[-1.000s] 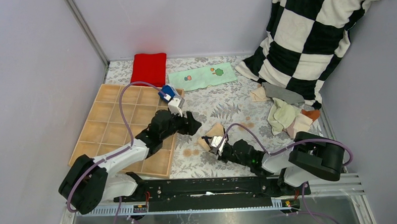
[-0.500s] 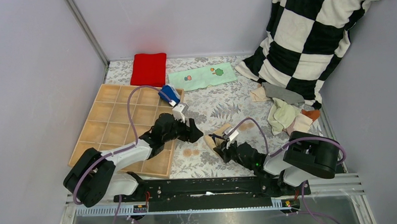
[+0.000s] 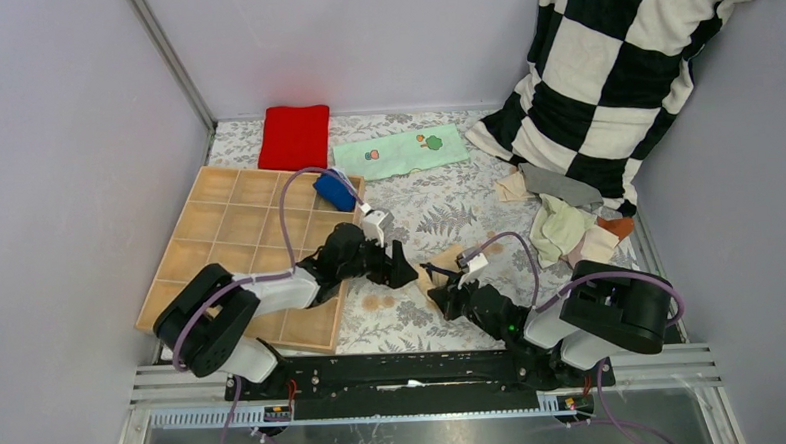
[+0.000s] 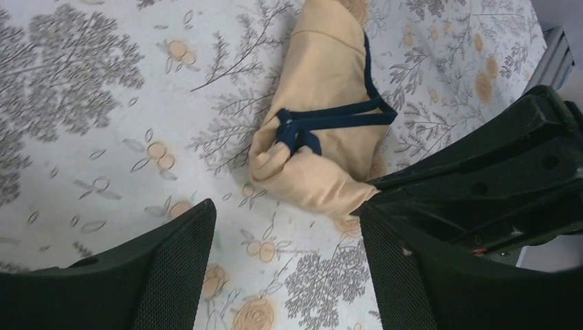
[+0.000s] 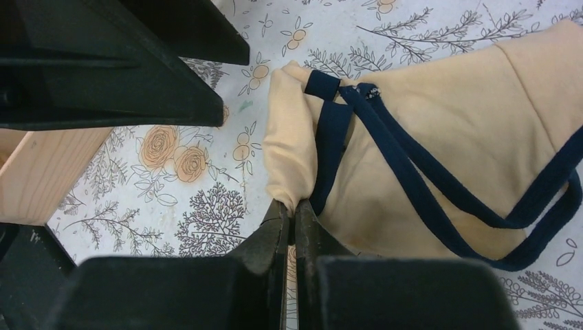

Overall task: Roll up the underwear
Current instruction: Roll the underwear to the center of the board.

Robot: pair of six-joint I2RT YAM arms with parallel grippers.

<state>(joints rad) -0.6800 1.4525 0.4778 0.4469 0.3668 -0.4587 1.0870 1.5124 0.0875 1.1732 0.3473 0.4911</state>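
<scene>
left claw (image 4: 285, 213) nearer right claw's (image 5: 292, 214) underwear (image 5: 426, 124)

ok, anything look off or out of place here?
Only the tan brief: it is loosely bunched with dark trim looping out, and the right hand is shut on its edge; other briefs lie crumpled by the checkered blanket.

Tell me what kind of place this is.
Probably a robot test cell, not a home: plain grey walls, a metal mounting rail, a wooden divider tray on floral cloth.
</scene>
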